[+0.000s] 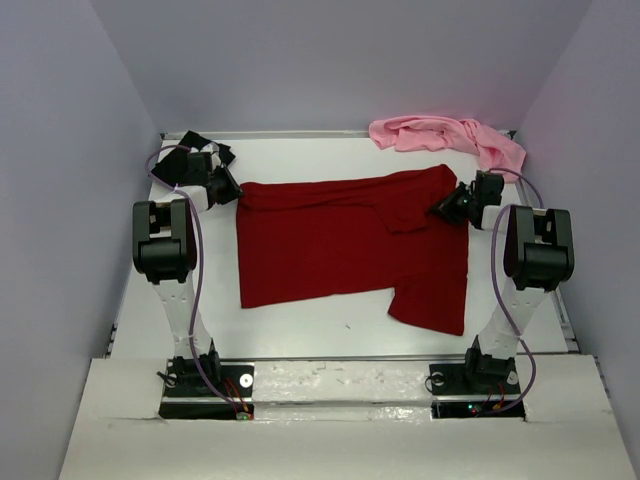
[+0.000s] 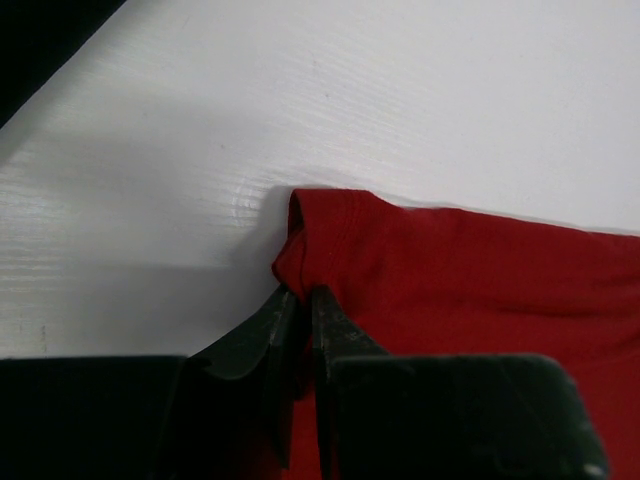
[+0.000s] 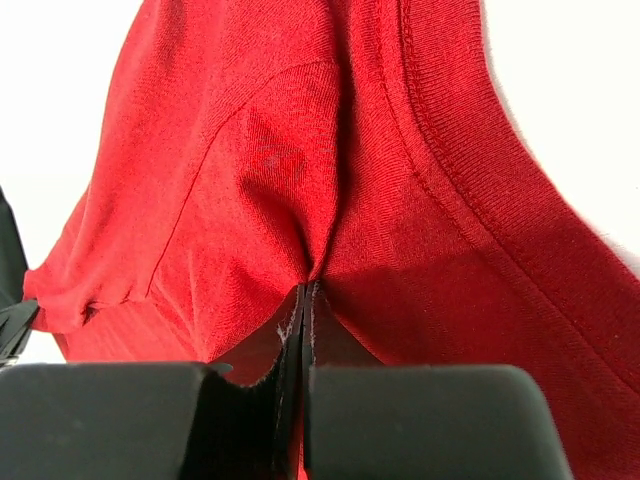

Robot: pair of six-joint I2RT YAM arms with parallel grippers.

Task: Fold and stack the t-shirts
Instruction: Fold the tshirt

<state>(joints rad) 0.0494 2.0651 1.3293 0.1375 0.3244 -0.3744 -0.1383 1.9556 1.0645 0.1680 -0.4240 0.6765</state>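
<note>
The dark red t-shirt (image 1: 340,240) lies spread across the middle of the white table (image 1: 320,325), with one sleeve folded in near its right end. My left gripper (image 1: 232,190) is shut on the shirt's far left corner; in the left wrist view the fingertips (image 2: 300,296) pinch a small fold of red hem (image 2: 320,235). My right gripper (image 1: 447,207) is shut on the red cloth near the collar; in the right wrist view the jaws (image 3: 305,287) meet on a gathered pleat beside the ribbed neckband (image 3: 470,170). The pink t-shirt (image 1: 445,135) lies bunched at the back right. The black t-shirt (image 1: 200,142) sits crumpled at the back left.
Grey-lilac walls close in the table on the left, back and right. Both arm bases (image 1: 205,385) stand on the near edge. Purple cables (image 1: 195,250) run along each arm. Bare white table shows in front of the red shirt.
</note>
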